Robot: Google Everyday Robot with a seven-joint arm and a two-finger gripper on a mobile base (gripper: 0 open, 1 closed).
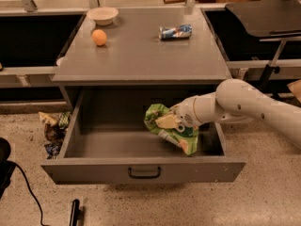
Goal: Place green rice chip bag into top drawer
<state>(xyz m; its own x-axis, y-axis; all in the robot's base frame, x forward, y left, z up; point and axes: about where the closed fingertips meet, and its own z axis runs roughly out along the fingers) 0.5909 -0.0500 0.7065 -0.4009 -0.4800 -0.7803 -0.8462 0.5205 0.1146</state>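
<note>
My gripper [180, 122] is inside the pulled-out wide shallow grey top drawer [94, 169], toward its right side, with my fingers opening on the light green crinkly rice chip bag [159, 118]. The bag is crumpled and tilted, its pale chip picture turned up. One corner droops toward the drawer floor. My white arm [244, 102] reaches in from the right.

White arm outstretched, end effector [180, 123] low, opening on green rice chip bag [157, 112].
</note>
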